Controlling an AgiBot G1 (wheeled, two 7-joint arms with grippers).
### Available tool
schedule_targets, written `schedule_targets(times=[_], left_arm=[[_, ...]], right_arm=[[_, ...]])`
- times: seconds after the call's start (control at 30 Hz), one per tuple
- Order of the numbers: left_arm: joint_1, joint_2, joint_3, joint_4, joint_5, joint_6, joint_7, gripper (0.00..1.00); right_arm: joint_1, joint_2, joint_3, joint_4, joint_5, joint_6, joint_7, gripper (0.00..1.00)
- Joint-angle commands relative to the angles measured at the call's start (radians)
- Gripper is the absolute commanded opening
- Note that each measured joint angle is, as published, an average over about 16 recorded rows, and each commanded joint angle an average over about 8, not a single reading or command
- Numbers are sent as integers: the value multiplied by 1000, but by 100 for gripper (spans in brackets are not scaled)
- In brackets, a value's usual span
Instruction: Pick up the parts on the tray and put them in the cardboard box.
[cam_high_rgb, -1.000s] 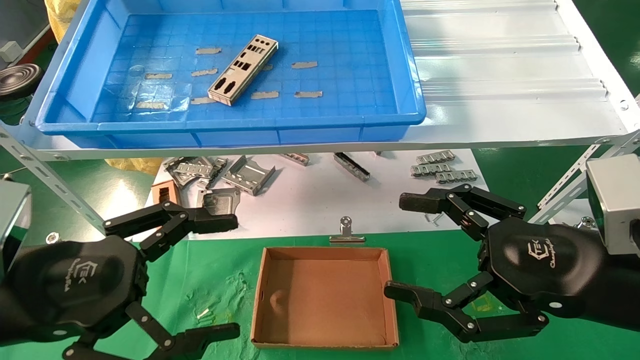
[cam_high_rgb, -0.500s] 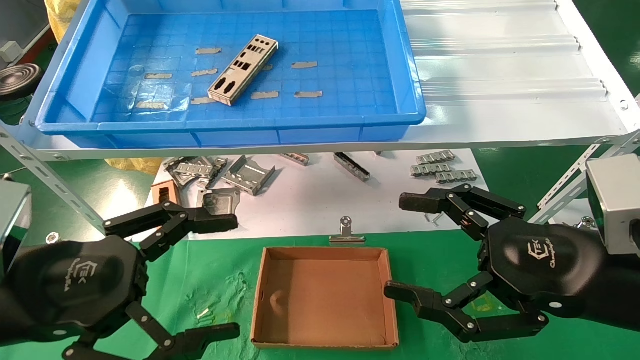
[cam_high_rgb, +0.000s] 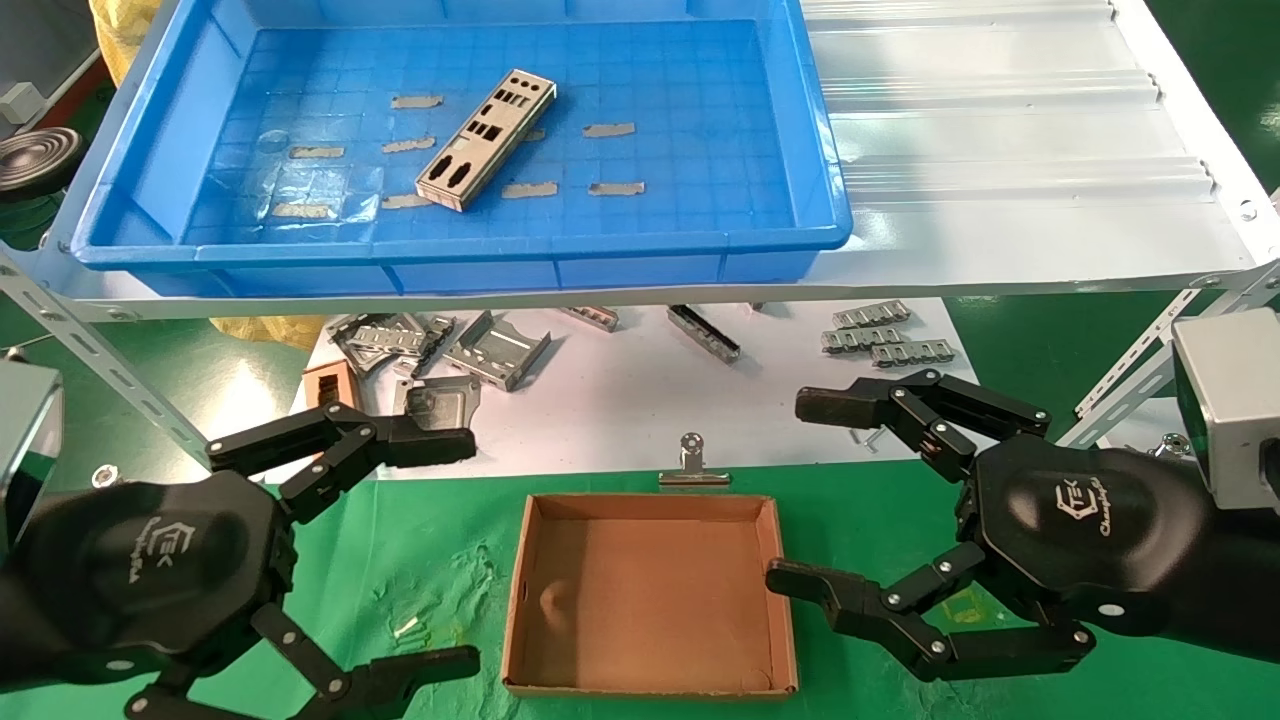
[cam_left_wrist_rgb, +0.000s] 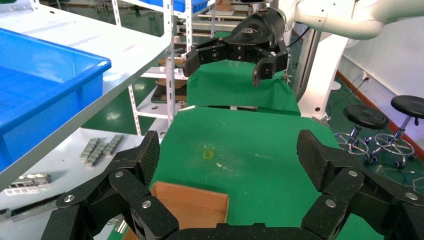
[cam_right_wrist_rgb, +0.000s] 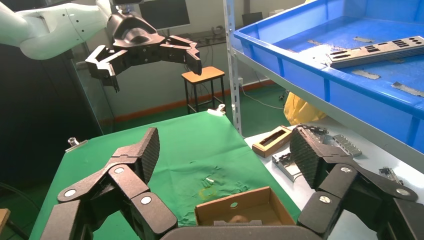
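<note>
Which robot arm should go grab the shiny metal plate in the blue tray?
Probably the left. The part lies left of the middle of the tray, nearer the left tool. The right tool hangs open beside the cardboard box.

Change, item one: my right gripper (cam_high_rgb: 797, 494) has closed very slightly. Its fingers (cam_high_rgb: 832, 405) remain spread. No other change noted.

Part (cam_high_rgb: 485, 139) is lying in tray (cam_high_rgb: 640, 245), tray sitting on shelf (cam_high_rgb: 1000, 150). Brackets (cam_high_rgb: 440, 350) are lying under the shelf, behind the cardboard box (cam_high_rgb: 648, 590). Box is sitting between left gripper (cam_high_rgb: 455, 550) and right gripper (cam_high_rgb: 800, 495), both held wide, hovering apart from it. Clip (cam_high_rgb: 692, 468) is lying just behind the box.
</note>
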Motion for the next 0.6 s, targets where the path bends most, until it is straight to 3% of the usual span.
schedule_targets(times=[0.03, 0.6], left_arm=[[0, 0, 0, 0, 0, 0, 0, 100], [0, 0, 0, 0, 0, 0, 0, 100]], right_arm=[[0, 0, 0, 0, 0, 0, 0, 0], [0, 0, 0, 0, 0, 0, 0, 0]])
